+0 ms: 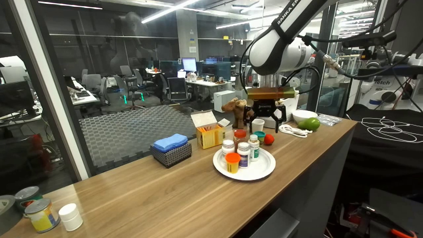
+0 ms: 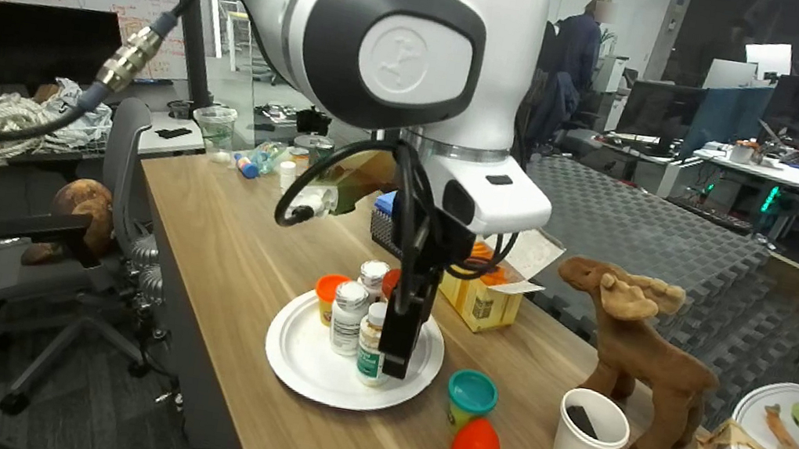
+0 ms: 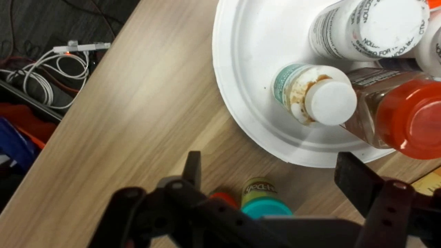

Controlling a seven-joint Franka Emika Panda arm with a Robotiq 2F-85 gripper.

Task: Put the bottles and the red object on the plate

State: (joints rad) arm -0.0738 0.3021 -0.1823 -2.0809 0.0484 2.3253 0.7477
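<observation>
- Closest in the wrist view, your end effector (image 3: 268, 160) is spread wide, pinching nothing, above the bench (image 1: 148, 195) by the edge of the white plate (image 1: 261, 168).
- Three upright bottles (image 1: 244, 155), a red-lidded jar (image 3: 396, 113) and an orange-lidded tub (image 1: 233, 162) stand bunched on the plate; a sideways brush could topple one into its neighbours.
- One fingertip (image 3: 353, 177) overlaps the plate's rim in the wrist view, with its height hard to judge; dropping straight down might press the rim and tilt everything.
- Off the plate, a red rounded piece (image 2: 477, 448) sits just beside a teal-lidded tub (image 2: 472, 394); reaching for it, you could catch both or knock it rolling.
- You cannot be sure whether that piece or the orange-lidded tub is the red one meant, so a mix-up is possible.
- Far down the bench, well apart from the plate, a white bottle (image 1: 70, 217) stands; if it counts, it is easily overlooked.
</observation>
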